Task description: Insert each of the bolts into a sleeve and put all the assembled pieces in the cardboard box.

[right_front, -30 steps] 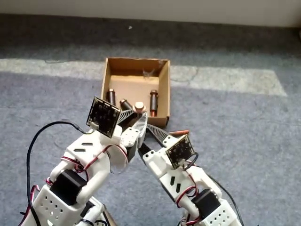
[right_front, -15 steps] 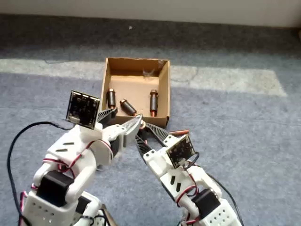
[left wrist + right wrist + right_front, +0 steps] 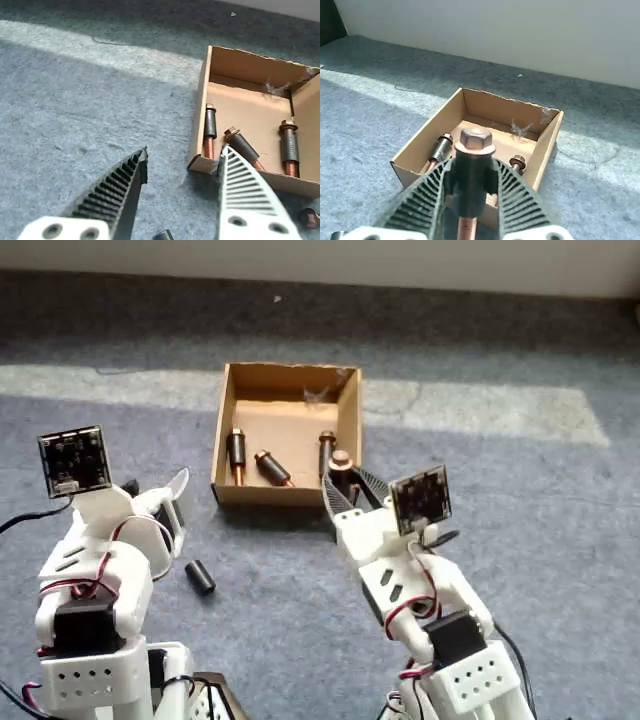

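High view: cardboard box [image 3: 222,430] on the grey bench [image 3: 520,540], three sleeved bolts [image 3: 237,455] lying inside. Right tool [image 3: 340,492] at the box's front right corner, clamped on a held sleeved bolt [image 3: 341,459], upright, head up. Left tool [image 3: 165,495] well left of the box, over the bench. Loose sleeve [image 3: 200,577] lies on the bench in front of the box, near the left arm.

Left wrist view: left tool [image 3: 182,195] fingers apart, nothing between them; box [image 3: 199,105] ahead, three sleeved bolts [image 3: 210,131] on its floor.

Right wrist view: right tool [image 3: 470,169] closed on the held sleeved bolt [image 3: 474,142], black sleeve between the fingers, copper head on top, just in front of the box [image 3: 417,147].
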You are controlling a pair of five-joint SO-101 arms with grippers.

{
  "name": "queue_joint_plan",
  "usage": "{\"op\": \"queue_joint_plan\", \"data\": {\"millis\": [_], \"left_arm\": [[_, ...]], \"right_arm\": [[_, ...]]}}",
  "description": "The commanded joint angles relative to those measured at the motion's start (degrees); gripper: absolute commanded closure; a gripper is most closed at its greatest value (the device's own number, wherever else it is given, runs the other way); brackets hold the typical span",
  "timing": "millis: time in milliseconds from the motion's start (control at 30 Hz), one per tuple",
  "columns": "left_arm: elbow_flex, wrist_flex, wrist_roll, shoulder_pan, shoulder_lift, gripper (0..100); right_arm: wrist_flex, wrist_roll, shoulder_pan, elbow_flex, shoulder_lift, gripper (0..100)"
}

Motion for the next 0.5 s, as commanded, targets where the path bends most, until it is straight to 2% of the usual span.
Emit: {"op": "queue_joint_plan", "data": {"millis": [0, 167, 300, 467], "left_arm": [[2.8, -0.1, -0.5, -6.7, -0.7, 76], [8.6, -0.4, -0.5, -12.5, -0.7, 76], [13.8, -4.7, -0.4, -15.6, -0.7, 76], [17.5, -8.2, -0.4, -17.1, -0.7, 76]], "right_arm": [[-1.2, -1.8, 0.7, -14.1, 18.3, 99.5], [-11.1, -1.5, 0.7, -24.4, 37.9, 99.5], [-17.8, -1.5, 0.7, -30.3, 52.0, 99.3], [-18.6, -1.8, 1.6, -39.7, 67.0, 96.7]]}}
